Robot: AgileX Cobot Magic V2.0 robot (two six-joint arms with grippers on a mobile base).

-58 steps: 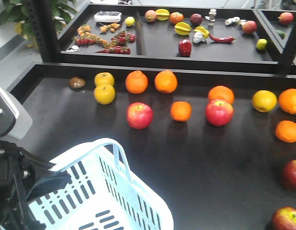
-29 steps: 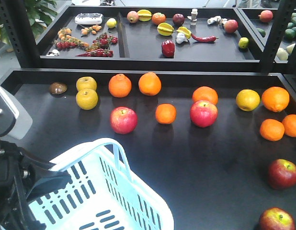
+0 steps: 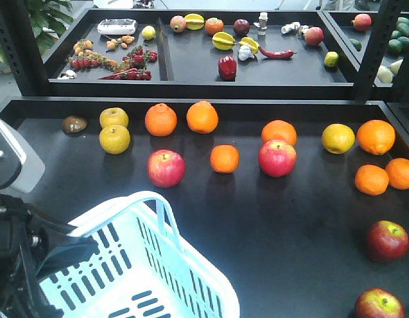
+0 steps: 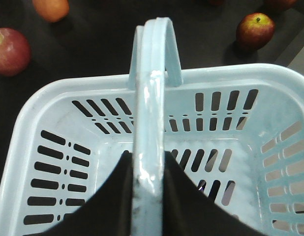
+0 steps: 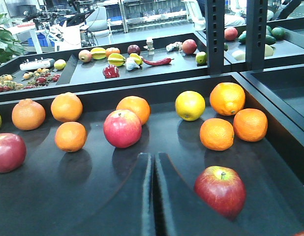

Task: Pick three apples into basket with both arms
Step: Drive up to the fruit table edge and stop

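Left gripper (image 4: 147,162): jaws clamped on the handle (image 4: 153,73) of the basket (image 4: 68,96), with one black finger (image 4: 115,196) on each side of the loop; the handle stands upright over the basket's middle; the slotted floor and walls show below it.

Basket position: near left corner of the black table (image 3: 290,225), with the left arm (image 3: 19,258) directly beside it at the frame edge.

Right gripper (image 5: 153,160): fingers pressed together with only a thin slit between them, nothing held; it sits low over the table, pointing toward the fruit rows; one dark red apple (image 5: 220,191) lies just beside it on its right, not touching.

Front view: two dark red apples lie at the near right of the table, one (image 3: 388,240) behind the other (image 3: 378,306), well apart from the basket; a third of that kind cannot be picked out with certainty.

Middle of table: two pinkish-red apples (image 3: 166,167) (image 3: 277,158) with a small orange (image 3: 224,159) between them; further oranges and yellow fruit stand behind and to the right; a raised shelf (image 3: 191,59) beyond carries assorted produce.
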